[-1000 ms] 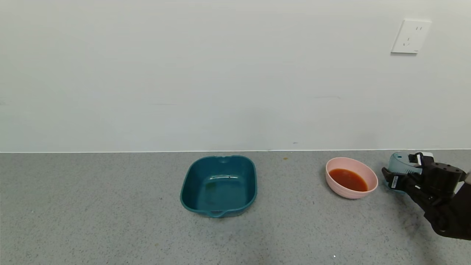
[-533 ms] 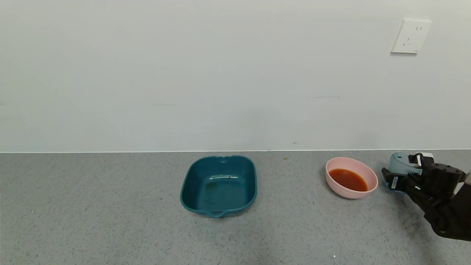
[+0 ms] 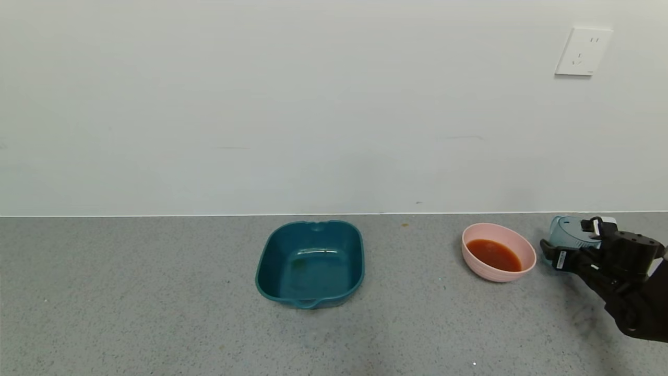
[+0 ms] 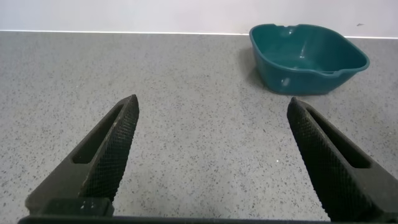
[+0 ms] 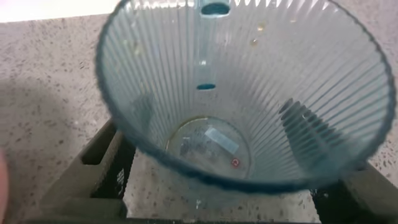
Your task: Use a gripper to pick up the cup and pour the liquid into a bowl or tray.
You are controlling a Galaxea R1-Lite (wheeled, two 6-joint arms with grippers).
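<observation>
Cup (image 3: 568,233) base hidden (behind right hand (image 3: 574,245))

Teal tray (image 3: 310,263) on grey speckled counter (image 3: 130,297), white wall (image 3: 261,104) behind, socket (image 3: 582,51) on it at upper right.

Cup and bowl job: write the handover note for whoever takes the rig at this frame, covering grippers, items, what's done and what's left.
Right gripper: open around the cup, low over the table, on the bowl's right.
Left gripper: open, parked well above the table, holding nothing.
Cup: empty; the right wrist view shows only droplets and residue at the base.
Liquid: in the pink bowl, which sits right of the teal tray.
Done: pour into the bowl.
Left: probably pull the arm back.
</observation>
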